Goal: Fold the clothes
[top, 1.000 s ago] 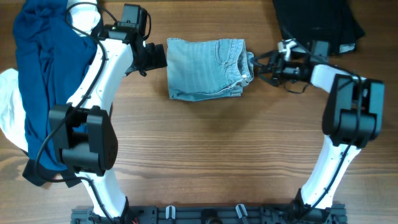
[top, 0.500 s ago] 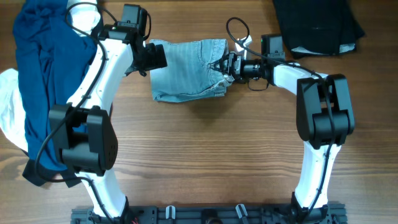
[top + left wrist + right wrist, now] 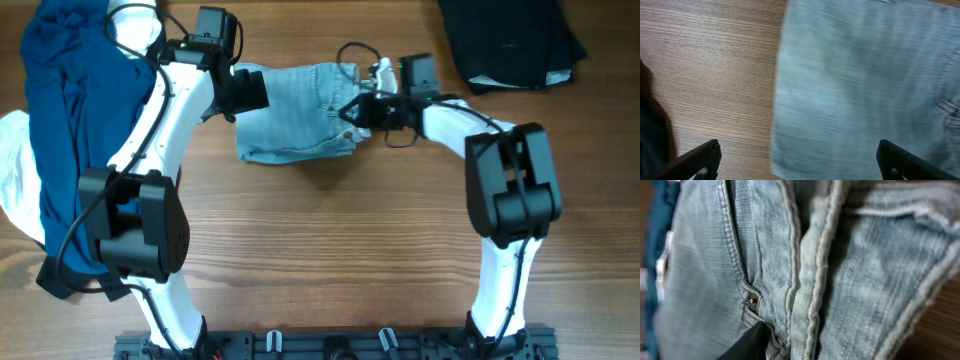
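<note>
The clothes at hand are pale-blue denim shorts (image 3: 295,112), folded into a block on the table between both arms. My left gripper (image 3: 258,92) hovers over their left end, open. In the left wrist view its fingertips (image 3: 702,159) straddle the shorts' left edge (image 3: 840,100) without touching it. My right gripper (image 3: 352,108) is at the shorts' right end. In the right wrist view one dark finger (image 3: 752,342) presses into the bunched waistband seam (image 3: 805,290). The other finger is hidden by the denim.
A navy garment (image 3: 70,120) lies over a white one (image 3: 12,185) at the far left, under the left arm. A black garment (image 3: 510,35) lies at the back right. A thin cable (image 3: 352,50) loops above the right wrist.
My right gripper has travelled left and shoved the shorts leftwards towards the left gripper. Its jaws have narrowed onto the waistband. The left arm has stayed put.
</note>
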`<action>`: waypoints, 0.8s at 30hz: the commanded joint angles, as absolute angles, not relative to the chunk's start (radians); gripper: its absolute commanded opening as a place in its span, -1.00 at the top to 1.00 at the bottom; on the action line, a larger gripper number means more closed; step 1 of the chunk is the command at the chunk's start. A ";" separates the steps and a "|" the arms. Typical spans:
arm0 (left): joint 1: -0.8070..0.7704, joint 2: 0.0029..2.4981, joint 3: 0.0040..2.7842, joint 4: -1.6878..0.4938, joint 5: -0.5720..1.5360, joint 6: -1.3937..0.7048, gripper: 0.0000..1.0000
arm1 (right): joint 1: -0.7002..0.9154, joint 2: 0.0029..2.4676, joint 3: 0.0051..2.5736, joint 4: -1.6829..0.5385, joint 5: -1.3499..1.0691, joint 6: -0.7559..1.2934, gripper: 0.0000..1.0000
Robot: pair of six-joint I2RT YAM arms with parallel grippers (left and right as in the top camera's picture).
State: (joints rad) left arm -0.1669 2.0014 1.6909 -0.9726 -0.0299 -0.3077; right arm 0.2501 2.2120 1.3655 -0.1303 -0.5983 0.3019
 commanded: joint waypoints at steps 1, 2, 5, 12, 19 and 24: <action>-0.160 1.976 1.707 -0.970 -0.043 -0.291 -0.99 | 0.309 2.308 1.311 -0.187 -0.290 0.266 0.85; -0.160 1.976 1.707 -0.970 -0.043 -0.291 -1.00 | 0.308 2.308 1.311 -0.191 -0.287 0.269 0.91; -0.160 1.976 1.707 -0.971 -0.043 -0.291 -1.00 | 0.276 2.299 1.311 -0.219 -0.288 0.292 0.91; -0.160 1.976 1.707 -0.970 -0.043 -0.291 -1.00 | 0.116 2.136 1.311 -0.374 -0.382 0.295 0.91; -0.160 1.976 1.707 -0.962 -0.043 -0.292 -1.00 | 0.069 2.006 1.311 -0.455 -0.428 0.262 0.91; -0.160 1.976 1.707 -0.958 -0.042 -0.292 -1.00 | 0.071 1.932 1.311 -0.470 -0.448 0.265 0.91</action>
State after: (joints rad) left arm -0.1669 2.0014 1.6909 -0.9611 -0.0299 -0.3073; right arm 0.0582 2.0163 1.3163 -0.4679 -0.4438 0.2817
